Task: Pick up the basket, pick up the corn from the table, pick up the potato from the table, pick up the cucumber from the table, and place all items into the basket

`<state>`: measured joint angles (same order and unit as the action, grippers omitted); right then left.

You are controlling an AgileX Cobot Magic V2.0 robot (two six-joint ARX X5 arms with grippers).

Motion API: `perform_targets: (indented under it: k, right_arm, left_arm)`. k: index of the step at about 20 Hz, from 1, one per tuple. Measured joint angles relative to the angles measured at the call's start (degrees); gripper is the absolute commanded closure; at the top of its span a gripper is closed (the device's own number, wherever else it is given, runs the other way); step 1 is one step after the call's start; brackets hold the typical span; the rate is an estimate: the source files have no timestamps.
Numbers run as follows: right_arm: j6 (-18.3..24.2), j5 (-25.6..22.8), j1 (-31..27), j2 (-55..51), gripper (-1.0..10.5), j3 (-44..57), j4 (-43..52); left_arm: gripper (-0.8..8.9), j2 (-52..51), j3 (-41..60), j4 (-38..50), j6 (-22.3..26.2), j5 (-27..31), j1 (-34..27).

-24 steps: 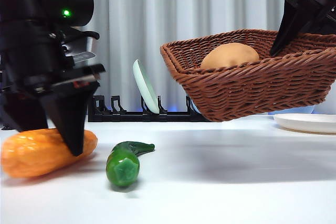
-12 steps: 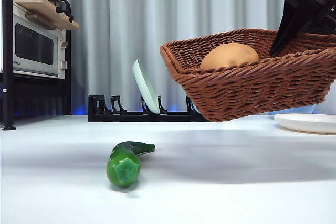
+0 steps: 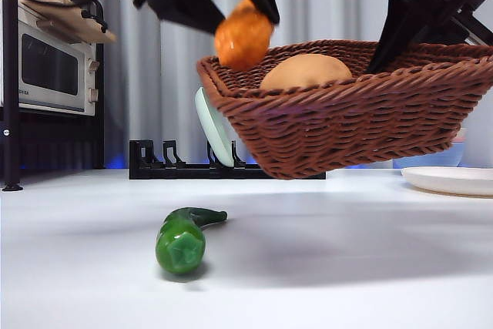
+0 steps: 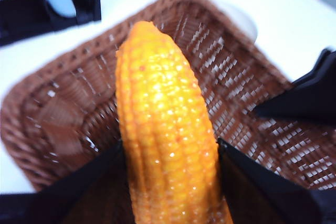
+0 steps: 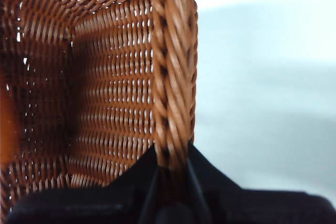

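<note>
Wicker basket point(image 3: 347, 125) rim clamped by right gripper point(image 5: 170, 169); left gripper point(image 4: 168, 166) grips corn point(image 4: 165, 129) above it.

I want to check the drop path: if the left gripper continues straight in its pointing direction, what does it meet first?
Probably the basket floor: the left gripper holds the corn pointing into it.

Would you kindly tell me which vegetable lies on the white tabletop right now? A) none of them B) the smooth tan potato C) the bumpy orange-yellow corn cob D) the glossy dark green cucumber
D: the glossy dark green cucumber lies alone on the white tabletop, while the left tool holds the bumpy orange-yellow corn cob over the brown wicker basket containing the tan potato.
</note>
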<state>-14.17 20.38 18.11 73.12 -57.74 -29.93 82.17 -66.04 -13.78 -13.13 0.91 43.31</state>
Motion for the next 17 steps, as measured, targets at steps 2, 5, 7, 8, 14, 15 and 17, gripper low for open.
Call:
perform_targets:
  k: [2,5,7,8,14,15,17]
  right_arm:
    - [-0.02,-0.02,0.68,0.0,9.6,-0.02,0.0]
    - [0.0,-0.02,0.72,0.0,9.6,0.0,0.0]
    - [-0.04,0.0,1.01,0.0,9.6,0.0,0.0]
    - [-0.22,0.0,1.01,0.0,9.6,0.0,0.0]
    - [-0.42,-0.02,1.01,0.0,9.6,0.0,-0.02]
    - [-0.42,-0.02,1.01,0.0,9.6,0.0,-0.02]
    - [-0.42,-0.02,1.01,0.0,9.6,0.0,0.02]
  left_arm:
    - [6.64,1.44,0.02,-1.4,-0.02,-0.11,0.28]
    - [2.95,1.73,0.04,-2.03,-0.02,-1.36,0.48]
    - [2.96,1.7,0.04,-2.05,-0.04,-1.6,0.74]
    - [2.96,1.7,0.04,-2.03,-0.04,-1.86,0.76]
    - [2.98,-0.42,0.02,-4.76,-0.26,-5.64,0.87]
    - [3.08,-2.56,-0.33,-7.02,-0.42,-6.34,1.07]
    - [3.11,-6.78,-3.45,-12.7,-0.44,-6.62,1.68]
